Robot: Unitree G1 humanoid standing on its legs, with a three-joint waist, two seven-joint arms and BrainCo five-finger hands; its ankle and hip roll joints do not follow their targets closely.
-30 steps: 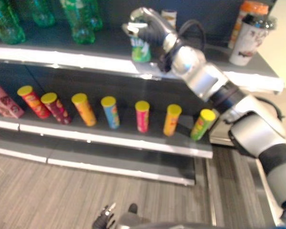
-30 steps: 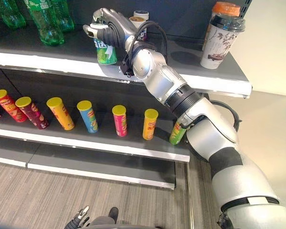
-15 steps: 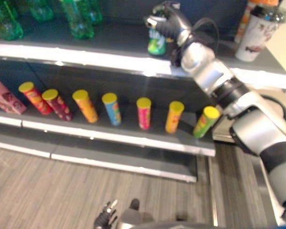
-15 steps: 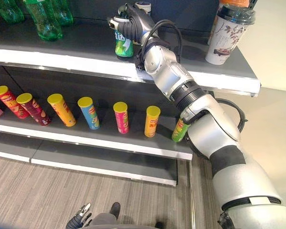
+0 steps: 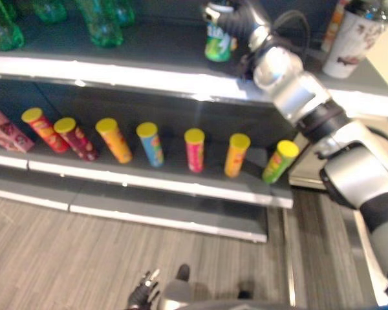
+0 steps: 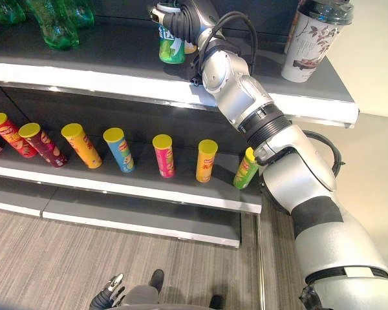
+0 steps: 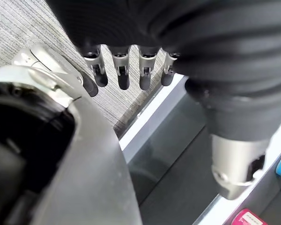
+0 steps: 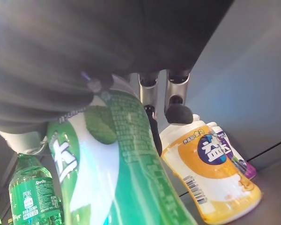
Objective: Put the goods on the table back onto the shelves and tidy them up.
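My right hand (image 6: 183,15) reaches over the top shelf (image 6: 116,71) and is shut on a green chewing-gum bottle (image 6: 171,46). The bottle stands upright near the front of that shelf, at or just above its surface; I cannot tell if it touches. In the right wrist view the fingers (image 8: 150,89) curl round the green bottle (image 8: 117,178), close beside a small white and yellow bottle (image 8: 210,173). My left hand (image 6: 107,298) hangs low over the floor, its fingers (image 7: 122,70) straight and holding nothing.
Green bottles (image 6: 55,26) stand at the top shelf's left and tall cups (image 6: 313,39) at its right. A row of yellow-lidded crisp tubes (image 6: 163,155) fills the middle shelf, with a pink box (image 5: 6,129) at the left end. A purple bottle (image 8: 239,164) sits behind the yellow one.
My right hand has carried the green gum bottle to the right and deeper onto the top shelf, towards the small bottles. The view has shifted slightly. The left hand has stayed put.
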